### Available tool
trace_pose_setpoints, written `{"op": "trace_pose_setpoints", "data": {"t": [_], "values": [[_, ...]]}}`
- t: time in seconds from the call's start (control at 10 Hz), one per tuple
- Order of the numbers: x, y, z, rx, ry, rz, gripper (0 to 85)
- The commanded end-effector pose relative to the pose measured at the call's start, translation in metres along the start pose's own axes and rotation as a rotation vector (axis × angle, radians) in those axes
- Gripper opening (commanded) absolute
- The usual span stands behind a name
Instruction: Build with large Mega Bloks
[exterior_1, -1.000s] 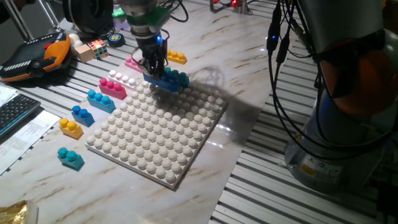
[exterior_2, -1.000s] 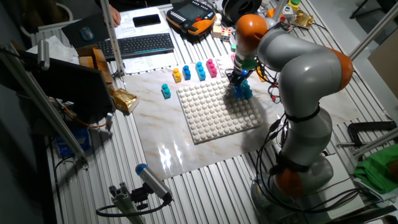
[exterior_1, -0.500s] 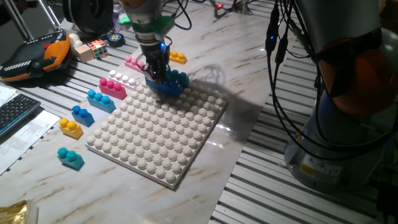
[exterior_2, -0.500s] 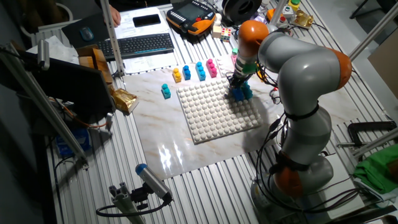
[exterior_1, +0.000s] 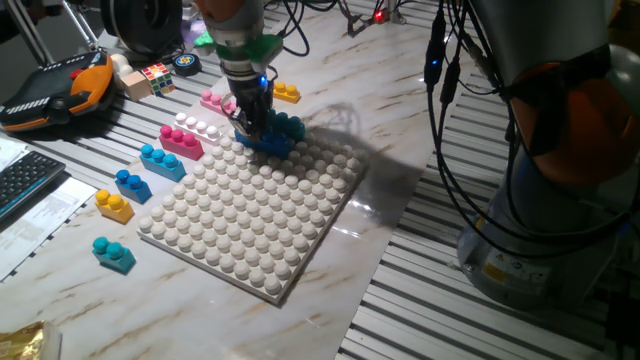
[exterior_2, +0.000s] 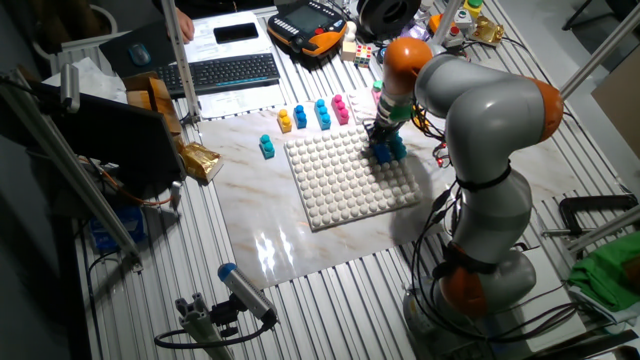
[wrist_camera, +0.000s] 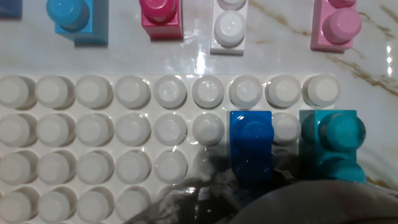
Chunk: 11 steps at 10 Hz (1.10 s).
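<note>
My gripper (exterior_1: 256, 118) is shut on a blue Mega Blok (exterior_1: 264, 141) and holds it down on the far corner of the white studded baseplate (exterior_1: 250, 240). A teal blok (exterior_1: 288, 126) sits right beside it on the plate. In the hand view the blue blok (wrist_camera: 252, 146) stands on the second stud row, with the teal blok (wrist_camera: 333, 143) to its right. The other fixed view shows my gripper (exterior_2: 383, 135) over the same corner. Loose bloks lie off the plate: pink (exterior_1: 213, 100), yellow (exterior_1: 286, 93), white (exterior_1: 201, 127), magenta (exterior_1: 179, 141), light blue (exterior_1: 162, 161), blue (exterior_1: 132, 185), yellow (exterior_1: 115, 205) and teal (exterior_1: 114, 254).
A small puzzle cube (exterior_1: 156, 77) and an orange and black pendant (exterior_1: 60, 90) lie at the back left. A keyboard (exterior_1: 20, 185) is at the left edge. Cables (exterior_1: 450, 110) hang at the right, in front of the robot base (exterior_1: 540, 240).
My gripper has come down and slightly right with the blue blok, from just above the plate onto its studs beside the teal blok.
</note>
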<state>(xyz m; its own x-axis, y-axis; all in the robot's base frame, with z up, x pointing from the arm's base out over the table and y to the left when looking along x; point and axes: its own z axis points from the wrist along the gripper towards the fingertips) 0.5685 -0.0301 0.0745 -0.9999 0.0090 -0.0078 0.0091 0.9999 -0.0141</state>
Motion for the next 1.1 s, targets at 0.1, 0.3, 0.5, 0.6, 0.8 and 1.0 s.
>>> {"op": "trace_pose_setpoints", "data": {"t": [0.1,0.3,0.5,0.6,0.8,1.0], "values": [[0.0,0.002,0.006,0.0,-0.002,0.0,0.7],[-0.002,0.003,-0.001,-0.009,0.026,0.024,7.0],[-0.002,0.003,-0.004,0.001,0.029,0.062,38.0],[-0.003,0.002,-0.007,0.003,0.036,0.067,45.7],[-0.007,0.001,-0.019,-0.003,0.041,0.075,53.3],[-0.011,0.008,-0.063,-0.025,0.065,0.075,37.3]]}}
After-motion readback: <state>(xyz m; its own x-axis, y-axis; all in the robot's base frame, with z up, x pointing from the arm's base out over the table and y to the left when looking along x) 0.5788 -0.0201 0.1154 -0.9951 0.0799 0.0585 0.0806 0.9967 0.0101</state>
